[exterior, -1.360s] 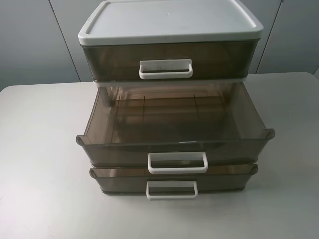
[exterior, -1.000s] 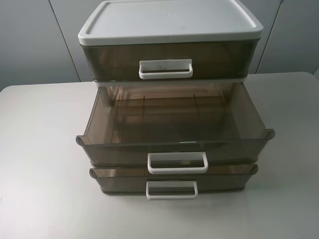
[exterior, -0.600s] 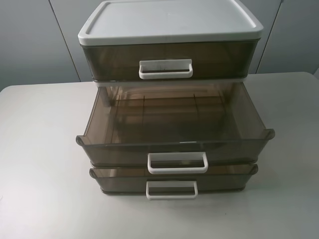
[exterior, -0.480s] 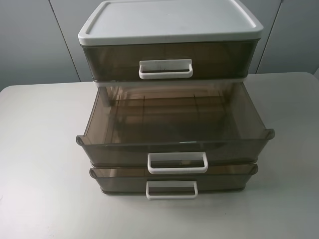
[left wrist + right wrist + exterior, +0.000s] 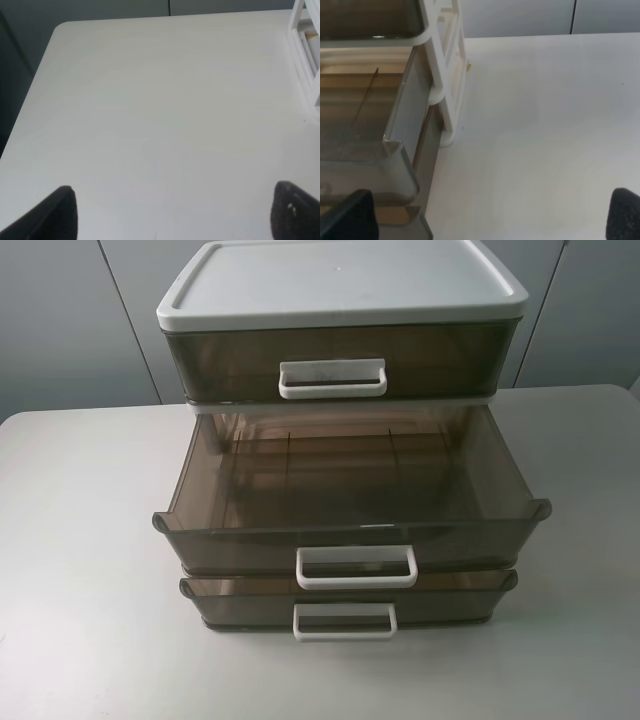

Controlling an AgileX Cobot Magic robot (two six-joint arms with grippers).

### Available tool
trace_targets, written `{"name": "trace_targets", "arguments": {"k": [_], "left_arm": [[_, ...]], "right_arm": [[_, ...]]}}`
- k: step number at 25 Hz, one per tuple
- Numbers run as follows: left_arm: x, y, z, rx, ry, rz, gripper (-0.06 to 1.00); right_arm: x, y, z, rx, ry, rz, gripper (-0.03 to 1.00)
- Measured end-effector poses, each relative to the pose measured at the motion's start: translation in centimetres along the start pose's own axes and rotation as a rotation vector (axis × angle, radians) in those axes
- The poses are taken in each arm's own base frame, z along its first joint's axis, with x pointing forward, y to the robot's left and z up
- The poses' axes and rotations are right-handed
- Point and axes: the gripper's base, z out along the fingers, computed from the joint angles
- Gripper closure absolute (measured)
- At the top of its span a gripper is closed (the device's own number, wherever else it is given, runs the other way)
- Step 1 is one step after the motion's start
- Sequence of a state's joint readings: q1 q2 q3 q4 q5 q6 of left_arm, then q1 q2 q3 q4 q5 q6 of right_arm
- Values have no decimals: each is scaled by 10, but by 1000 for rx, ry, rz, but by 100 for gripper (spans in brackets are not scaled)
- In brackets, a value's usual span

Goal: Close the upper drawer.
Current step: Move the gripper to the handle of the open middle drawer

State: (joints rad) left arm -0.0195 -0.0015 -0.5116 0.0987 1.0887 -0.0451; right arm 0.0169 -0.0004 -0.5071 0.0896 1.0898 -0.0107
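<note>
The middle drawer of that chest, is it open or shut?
Open. The middle drawer is pulled far out: its front stands well forward of the top drawer, and its inside shows from above.

No text, label, brand, number or sign can be read in any view.

No change to call: in the high view every earlier frame matches this one. The upper drawer [image 5: 350, 502] has not budged, shut under the white lid exactly as before. The wrist views have no earlier frames to compare.
</note>
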Motion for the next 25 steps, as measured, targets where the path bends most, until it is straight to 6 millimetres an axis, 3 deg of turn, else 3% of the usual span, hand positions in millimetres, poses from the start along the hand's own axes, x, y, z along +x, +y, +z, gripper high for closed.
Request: {"name": "trace_targets", "arguments": {"k": [5,11,13,16,20,25], "left_arm": [[0,0,0,0,0,0,20],[0,0,0,0,0,0,20],[0,0,0,0,0,0,20],[0,0,0,0,0,0,20],[0,0,0,0,0,0,20],[0,0,0,0,0,0,20]], "right_arm": [[-7,1,-3,0,4,0,28],[-66,3,-7,1,49,4,28],[-88,3,0,4,73,-1,28],[-105,5,20,-34,143,-50,28],[-113,14,43,-149,200,-128,28],[-115,39,60,-350,241,-299,28]]}}
